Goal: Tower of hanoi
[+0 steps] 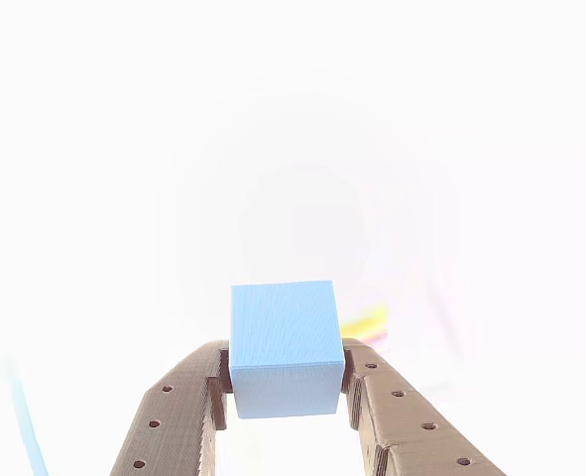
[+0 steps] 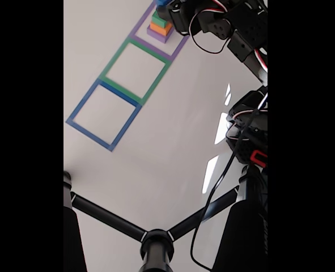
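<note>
In the other view, the blue block (image 1: 284,347) is being pinched between the two brown fingers of the tool (image 1: 286,389), against a washed-out white background. In the fixed view, the white worktop (image 2: 173,147) is being crossed by three taped squares in a row: the blue outline (image 2: 104,115) nearest, the green outline (image 2: 135,71) next, the purple outline (image 2: 161,34) farthest. Inside the purple one, the green block (image 2: 158,18), orange block (image 2: 161,28) and purple block (image 2: 157,35) are being left stacked. The puzzle is judged barely begun: only the smallest block is being lifted.
</note>
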{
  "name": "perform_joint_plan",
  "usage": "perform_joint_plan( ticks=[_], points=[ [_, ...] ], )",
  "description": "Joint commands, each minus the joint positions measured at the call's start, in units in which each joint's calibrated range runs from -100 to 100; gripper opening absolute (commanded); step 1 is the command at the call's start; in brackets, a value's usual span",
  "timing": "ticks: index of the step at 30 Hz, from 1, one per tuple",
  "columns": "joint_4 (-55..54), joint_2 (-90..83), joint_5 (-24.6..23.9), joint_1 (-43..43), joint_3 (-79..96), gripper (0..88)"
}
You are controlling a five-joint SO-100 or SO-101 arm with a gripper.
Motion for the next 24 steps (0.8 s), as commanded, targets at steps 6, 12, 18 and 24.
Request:
perform_joint_plan(
  ticks=[6,12,18,24],
  points=[
    [30.01,-4.2,0.59,-1.26,-24.3,2.3],
    [39.8,-4.68,0.59,-5.29,-32.85,1.9],
    [45.39,-4.76,0.59,-8.26,-38.67,1.8],
    [47.33,-4.76,0.59,-10.28,-41.03,1.6]
  ],
)
